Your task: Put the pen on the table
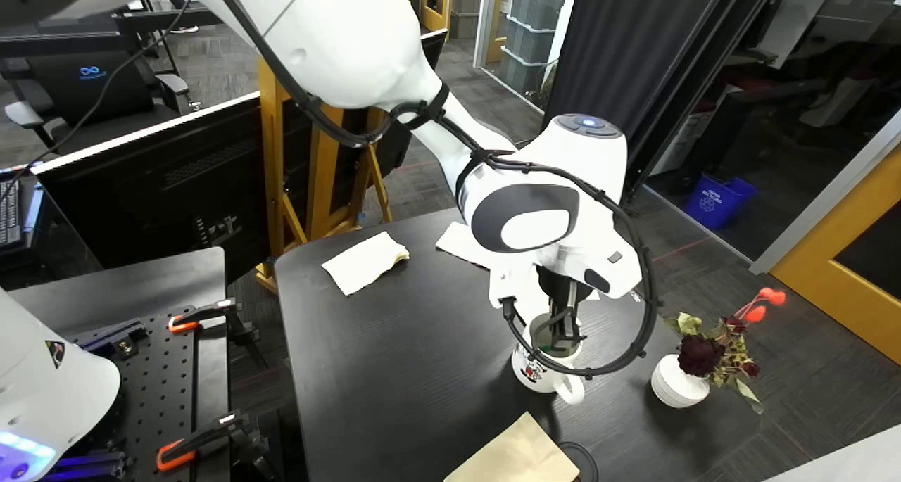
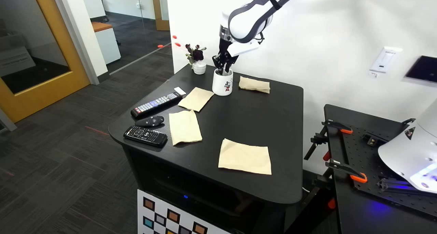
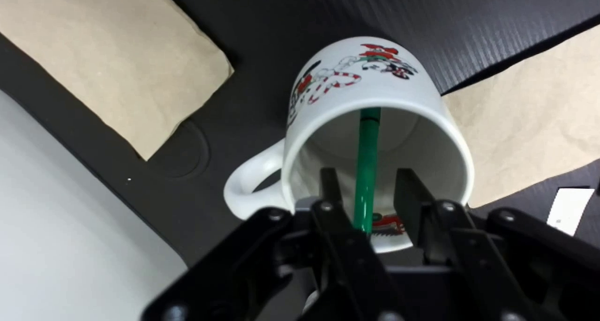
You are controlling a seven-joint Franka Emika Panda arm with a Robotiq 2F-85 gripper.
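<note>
Gripper [image 3: 368, 180]: the two fingers [image 3: 331, 185] stand apart, one on each side of the pen [image 3: 368, 147], with a gap at both. The pen leans inside the mug [image 3: 349, 96], not yet on the table [image 2: 269, 118]. Should a fingertip press the rim [image 3: 468, 171] while closing, the mug could be dragged; a slanted lift could snag the pen and tip the mug. One paper [image 3: 529, 124] lies just beside the mug and might foul a level placement. Past the vase [image 2: 199, 68] the table's edge is near, and a pen released there could roll off. In both exterior views the widest bare stretch for setting down lies between the mug and the table's edge nearest the robot base [image 2: 409, 148].
</note>
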